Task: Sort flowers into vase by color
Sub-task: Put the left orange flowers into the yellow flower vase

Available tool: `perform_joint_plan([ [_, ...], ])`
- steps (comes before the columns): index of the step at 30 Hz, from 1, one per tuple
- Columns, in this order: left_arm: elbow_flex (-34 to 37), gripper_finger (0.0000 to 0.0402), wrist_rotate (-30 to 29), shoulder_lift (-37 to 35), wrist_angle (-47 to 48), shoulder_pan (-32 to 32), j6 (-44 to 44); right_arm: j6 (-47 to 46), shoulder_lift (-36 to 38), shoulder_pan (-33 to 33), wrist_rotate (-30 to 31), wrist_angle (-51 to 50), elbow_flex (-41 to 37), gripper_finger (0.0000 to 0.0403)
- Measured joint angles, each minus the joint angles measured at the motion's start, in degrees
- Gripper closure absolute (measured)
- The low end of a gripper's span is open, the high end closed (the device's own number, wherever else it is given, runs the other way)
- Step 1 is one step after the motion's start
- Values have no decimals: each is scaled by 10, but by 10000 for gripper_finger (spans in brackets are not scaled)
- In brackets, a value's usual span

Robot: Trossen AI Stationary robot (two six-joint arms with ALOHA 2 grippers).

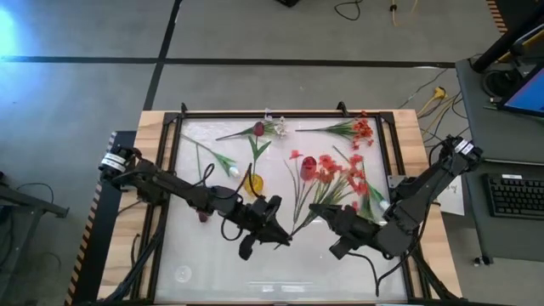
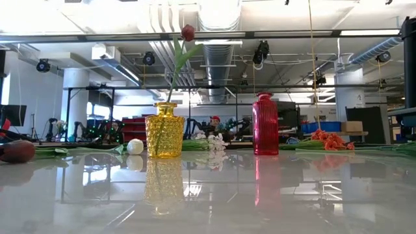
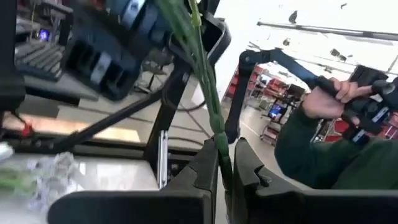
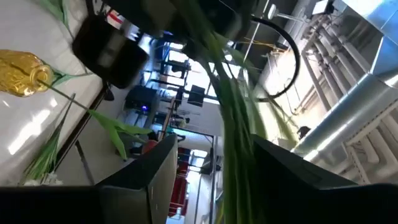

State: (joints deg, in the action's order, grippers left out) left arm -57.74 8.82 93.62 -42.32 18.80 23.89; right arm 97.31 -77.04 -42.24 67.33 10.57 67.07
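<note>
Above table (image 1: 195, 255), only the left pincer clamped: left pincer (image 3: 225, 163) pinches one stem, right pincer (image 4: 233, 163) part open around a bunch — tugging risks dropped red flowers (image 1: 333, 174).

Bench (image 1: 212, 276): glossy white top in a pale wood frame, centre of the high view.
Keyboard (image 1: 517, 195): dark, on a side desk at 3 o'clock.
Cables (image 1: 429, 93): on the grey floor at 1 o'clock.
Person (image 3: 323, 146): green sleeve, gripping a dark handle.

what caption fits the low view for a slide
Yellow vase holding one dark red tulip, red vase empty beside it.
</note>
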Motion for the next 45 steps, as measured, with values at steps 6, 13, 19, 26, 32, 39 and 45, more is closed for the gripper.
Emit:
perform_joint_plan([
  [6, -10, 401, -4, -21, -13, 0, -5, -13, -2, 0, 0, 10, 0, 218],
  [13, -37, 401, -27, -41, 17, -7, 12, 30, -1, 0, -1, 104, 0, 218],
  [19, -41, 401, -84, -53, 66, -20, 42, 53, -1, 0, -10, 205, -1, 217],
  [26, -40, 401, -133, -68, 65, -32, 27, 2, 2, 0, -26, 210, -1, 195],
  [32, -40, 401, -159, -74, 64, -60, 13, -26, 3, 1, -44, 215, 0, 177],
  [39, -44, 401, -158, -83, 60, -74, -2, -190, 12, 1, -43, 212, 3, 179],
  [45, -44, 401, -153, -121, 59, -76, -28, -430, 57, 3, -46, 96, -12, 179],
])
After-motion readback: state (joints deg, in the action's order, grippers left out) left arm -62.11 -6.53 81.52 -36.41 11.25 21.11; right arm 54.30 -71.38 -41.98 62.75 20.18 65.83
